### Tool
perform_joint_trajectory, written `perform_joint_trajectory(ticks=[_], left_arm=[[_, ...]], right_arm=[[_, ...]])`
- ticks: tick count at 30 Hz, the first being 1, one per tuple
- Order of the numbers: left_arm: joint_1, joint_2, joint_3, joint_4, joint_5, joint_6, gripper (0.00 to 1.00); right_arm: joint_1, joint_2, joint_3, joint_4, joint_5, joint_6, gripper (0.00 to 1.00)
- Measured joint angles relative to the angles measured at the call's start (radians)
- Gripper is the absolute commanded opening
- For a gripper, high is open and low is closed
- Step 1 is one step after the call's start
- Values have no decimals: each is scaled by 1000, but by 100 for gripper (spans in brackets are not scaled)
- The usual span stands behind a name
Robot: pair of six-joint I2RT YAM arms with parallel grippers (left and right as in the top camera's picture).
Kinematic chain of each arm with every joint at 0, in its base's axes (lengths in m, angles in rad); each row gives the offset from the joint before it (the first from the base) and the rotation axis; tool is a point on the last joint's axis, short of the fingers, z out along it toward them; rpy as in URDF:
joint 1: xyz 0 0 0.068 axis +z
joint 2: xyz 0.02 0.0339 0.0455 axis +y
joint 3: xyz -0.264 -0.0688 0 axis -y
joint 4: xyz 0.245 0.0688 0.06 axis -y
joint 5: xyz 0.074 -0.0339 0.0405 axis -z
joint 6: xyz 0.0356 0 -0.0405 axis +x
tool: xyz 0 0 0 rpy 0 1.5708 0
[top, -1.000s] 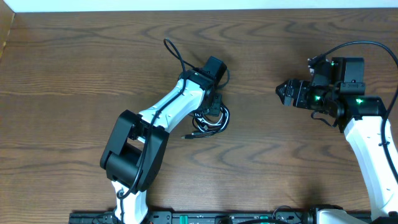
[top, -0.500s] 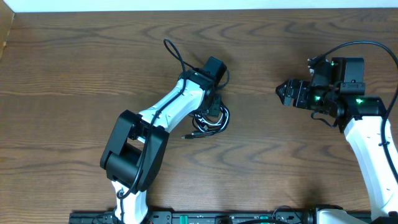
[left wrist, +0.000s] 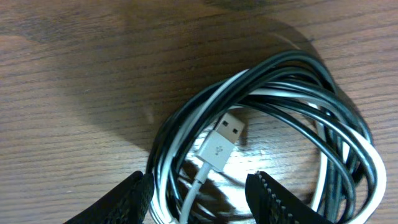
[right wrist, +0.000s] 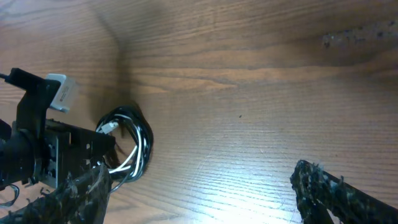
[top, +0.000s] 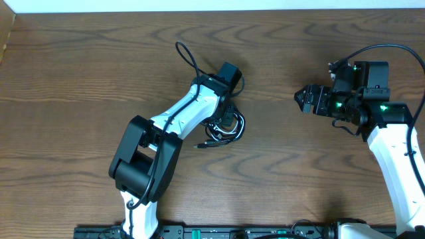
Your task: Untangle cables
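Black and white cables (left wrist: 180,124) lie coiled together on the tabletop (top: 80,66), directly beneath the left gripper (left wrist: 199,186). Its jaws stand part open astride one side of the coil, clamping nothing. The right gripper (right wrist: 200,179) is spread wide, empty and well apart. The cords look light, limp and slippery. The white USB plug (left wrist: 224,138) inside the loop likely offers the firmest hold.

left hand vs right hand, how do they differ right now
Position: the left hand is down over the coiled cables; the right hand sits off to the side over bare table.
Jaws: the left hand's are partly open, straddling some strands and the cord of the white plug; the right hand's are spread much wider with nothing between.
Shared: both are open, and neither is clamped on a cable.
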Motion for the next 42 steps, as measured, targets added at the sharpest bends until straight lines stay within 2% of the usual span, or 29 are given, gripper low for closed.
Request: perform_joint_trajectory(ticks=[36,42], left_arm=[[0,0,-49,5,-63,0,54],[0,0,-49,20,-49,44,54]], right_arm=[[0,0,0,-4,8,0,91],[0,0,0,-4,8,0,91]])
